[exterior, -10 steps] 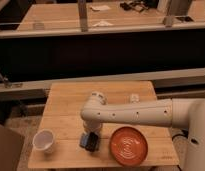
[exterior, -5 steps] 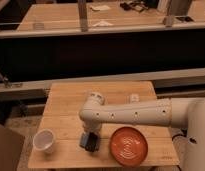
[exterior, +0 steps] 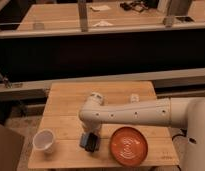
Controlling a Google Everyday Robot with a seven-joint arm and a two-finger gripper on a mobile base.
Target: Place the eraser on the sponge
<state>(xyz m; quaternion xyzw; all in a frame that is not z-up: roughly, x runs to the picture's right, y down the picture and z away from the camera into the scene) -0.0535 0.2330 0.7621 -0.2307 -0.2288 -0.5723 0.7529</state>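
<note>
The blue sponge (exterior: 84,140) lies flat near the front edge of the wooden table (exterior: 63,107). The black eraser (exterior: 92,144) sits against the sponge's right part, partly over it; whether it rests fully on the sponge I cannot tell. My gripper (exterior: 90,134) points down from the white arm (exterior: 131,114), right above the eraser and sponge. The arm reaches in from the right.
A white cup (exterior: 44,140) stands at the front left of the table. An orange plate (exterior: 128,145) lies just right of the sponge. A tiny white object (exterior: 134,97) sits at the back right. A dark counter with a rail runs behind the table.
</note>
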